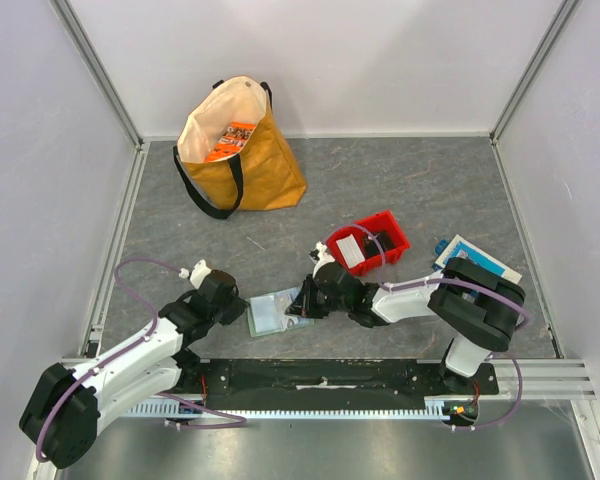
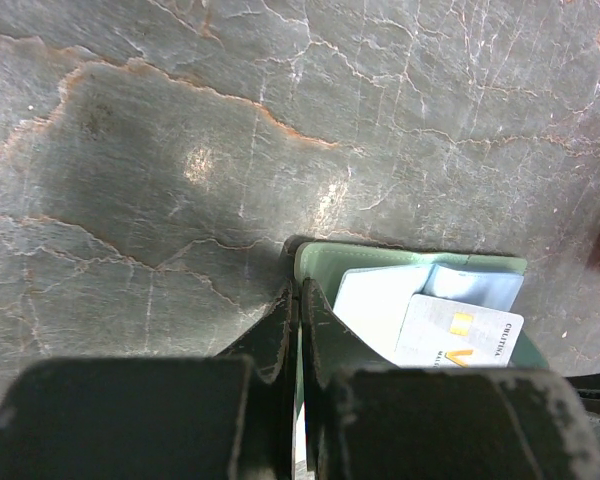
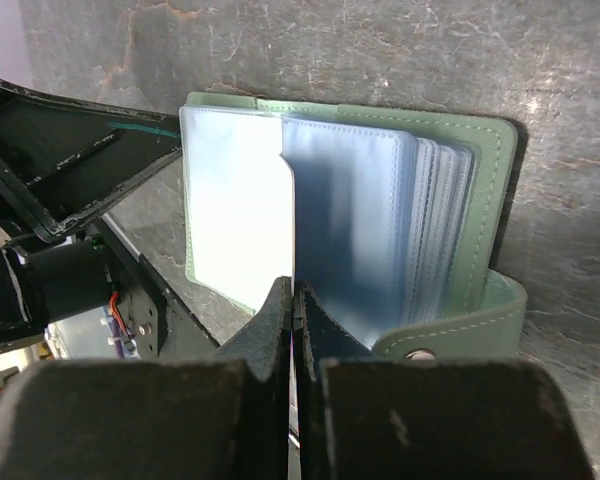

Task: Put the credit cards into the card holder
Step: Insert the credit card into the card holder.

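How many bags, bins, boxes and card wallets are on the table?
tote bag: 1
red bin: 1
blue-and-white box: 1
green card holder: 1
Total: 4

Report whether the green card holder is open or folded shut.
Open: the pale-green folding card holder lies spread, clear plastic pockets fanned out, snap strap unfastened.
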`<state>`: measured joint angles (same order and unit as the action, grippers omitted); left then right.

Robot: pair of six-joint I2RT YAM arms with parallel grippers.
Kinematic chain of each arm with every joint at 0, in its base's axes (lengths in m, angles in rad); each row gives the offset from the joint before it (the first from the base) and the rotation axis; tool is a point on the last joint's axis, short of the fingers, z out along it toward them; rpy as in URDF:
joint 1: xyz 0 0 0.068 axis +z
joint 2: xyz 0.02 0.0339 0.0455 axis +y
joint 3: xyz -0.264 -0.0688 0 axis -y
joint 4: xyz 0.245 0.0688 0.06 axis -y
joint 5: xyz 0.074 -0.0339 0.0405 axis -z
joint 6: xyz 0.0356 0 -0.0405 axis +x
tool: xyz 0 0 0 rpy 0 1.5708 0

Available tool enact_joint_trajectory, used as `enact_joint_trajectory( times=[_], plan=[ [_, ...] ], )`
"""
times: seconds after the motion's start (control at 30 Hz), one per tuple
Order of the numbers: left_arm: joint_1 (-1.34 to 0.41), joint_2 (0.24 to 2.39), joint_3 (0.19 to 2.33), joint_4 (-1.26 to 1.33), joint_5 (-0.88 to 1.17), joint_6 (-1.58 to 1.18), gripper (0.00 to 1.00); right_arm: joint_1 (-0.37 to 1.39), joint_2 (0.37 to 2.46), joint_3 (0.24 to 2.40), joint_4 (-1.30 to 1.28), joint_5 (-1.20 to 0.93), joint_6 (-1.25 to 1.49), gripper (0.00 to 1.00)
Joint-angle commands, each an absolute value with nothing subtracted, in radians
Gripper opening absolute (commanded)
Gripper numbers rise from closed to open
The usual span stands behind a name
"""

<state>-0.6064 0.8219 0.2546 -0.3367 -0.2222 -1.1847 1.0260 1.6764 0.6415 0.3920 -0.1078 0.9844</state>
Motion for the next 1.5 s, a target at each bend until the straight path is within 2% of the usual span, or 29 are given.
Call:
enact_joint_trajectory(
  times=[0.0,0.1,0.9,0.97,1.03,1.17,1.23,1.3,1.47],
  plan=[
    [-0.607,0.821,0.242,-0.334,-0.209,-1.189,0.02,1.032,1.727,0.589,0.561,-0.071,1.046,0.00],
    [-0.609,0.828,0.241,-0.328,-0.206,-1.189,0.02,1.032,1.782,0.577,0.653,-0.101,1.071,0.00],
    [-0.607,0.819,0.230,-0.310,-0.192,-1.187,0.02,1.095,1.907,0.581,0.719,-0.063,1.147,0.01],
    [-0.607,0.818,0.229,-0.310,-0.192,-1.189,0.02,1.100,1.899,0.603,0.674,-0.061,1.135,0.06],
    [-0.607,0.813,0.227,-0.310,-0.192,-1.192,0.02,1.103,1.872,0.623,0.600,-0.040,1.114,0.17],
    [-0.609,0.807,0.226,-0.313,-0.195,-1.197,0.02,1.104,1.752,0.643,0.396,0.092,1.065,0.45],
    [-0.609,0.801,0.225,-0.314,-0.195,-1.198,0.02,1.103,1.700,0.669,0.296,0.150,1.028,0.56],
    [-0.609,0.792,0.224,-0.316,-0.195,-1.200,0.02,1.103,1.672,0.709,0.197,0.192,0.991,0.61],
    [-0.607,0.795,0.224,-0.314,-0.193,-1.195,0.02,1.103,1.703,0.776,0.140,0.167,0.951,0.62]
  ],
)
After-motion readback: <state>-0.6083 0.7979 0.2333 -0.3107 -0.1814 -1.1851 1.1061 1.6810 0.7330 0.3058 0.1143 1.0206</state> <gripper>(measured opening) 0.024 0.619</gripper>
